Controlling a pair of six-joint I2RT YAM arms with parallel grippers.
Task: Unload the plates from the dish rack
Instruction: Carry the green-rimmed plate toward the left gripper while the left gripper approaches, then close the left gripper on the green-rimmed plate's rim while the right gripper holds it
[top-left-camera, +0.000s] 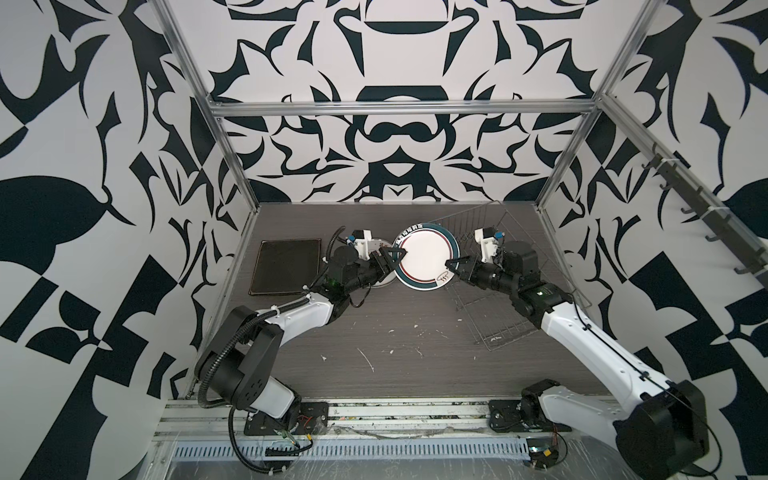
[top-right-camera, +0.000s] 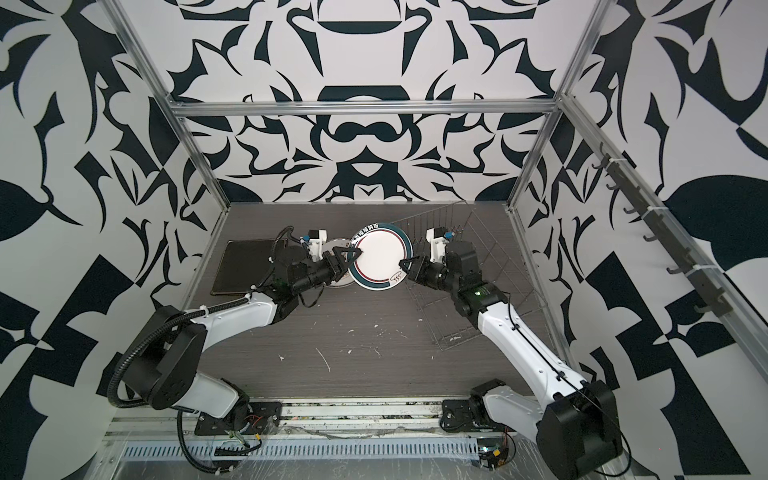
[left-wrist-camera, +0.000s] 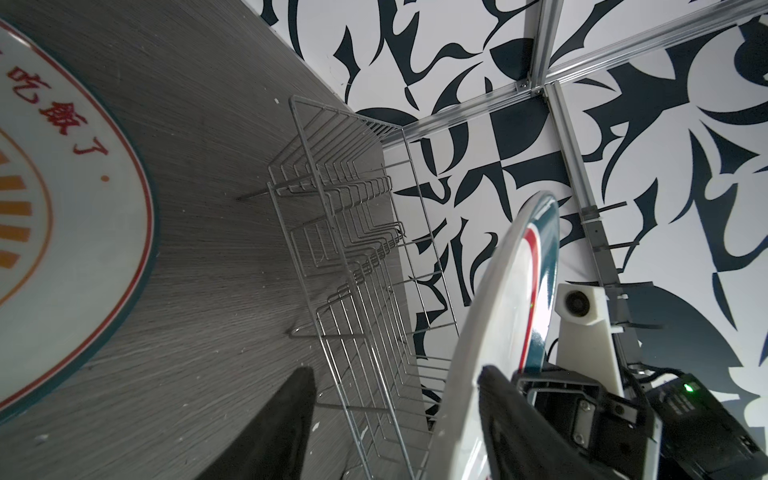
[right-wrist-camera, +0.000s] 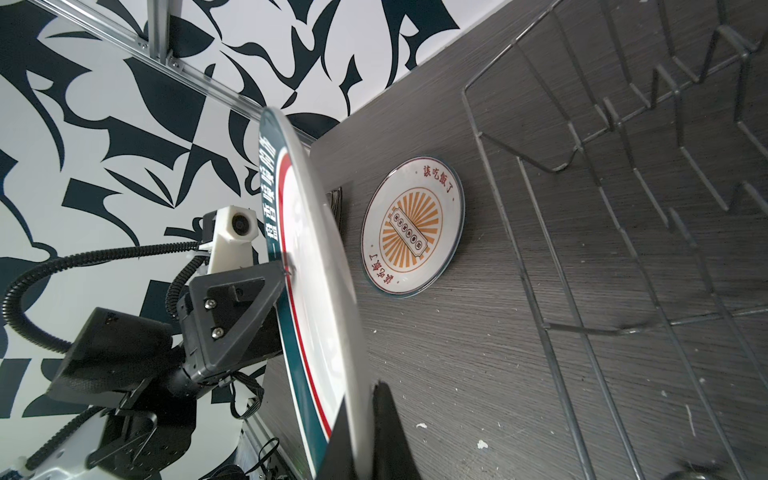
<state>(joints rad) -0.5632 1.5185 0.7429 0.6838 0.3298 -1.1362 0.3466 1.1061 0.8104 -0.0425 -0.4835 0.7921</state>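
Right arm (top-left-camera: 582, 336) nearest lens, stretched in from 5 o'clock; right gripper (top-left-camera: 449, 263) pressed shut on plate (top-left-camera: 426, 255) rim at plate's 4 o'clock, clamp seen edge-on in right wrist view. Plate up off table (top-left-camera: 395, 361), face turned toward top camera, around 12 o'clock of workspace, between both grippers, clear of rack (top-left-camera: 505, 332). At plate's 9 o'clock, left gripper (top-left-camera: 400, 255) spread, straddling rim: one finger (left-wrist-camera: 511, 407) on banded-face side, contact unclear; other finger (left-wrist-camera: 286, 419) well apart from underside. Mid-handover by the look of it, right to left. To do it well: close left fully on rim before loosening right; seat rim deep between pads, not on tips, glazed ceramic likely slick and heavy for a one-edge grip. Hold right steady during closing, no twist. Release right only after firm left pinch, then back it straight out toward 4 o'clock to avoid dragging rim. Expect sag once on one gripper; level plate early. Drop zone probably 10 to 11 o'clock: small plate (right-wrist-camera: 413, 226) flat on table, mostly hidden beneath left gripper in both top views; black plate (top-left-camera: 286, 266) flat at 10 o'clock. Lower gently, no clink on small plate's edge unless stacking square. No plates visible in rack at 3 o'clock; likely last one.
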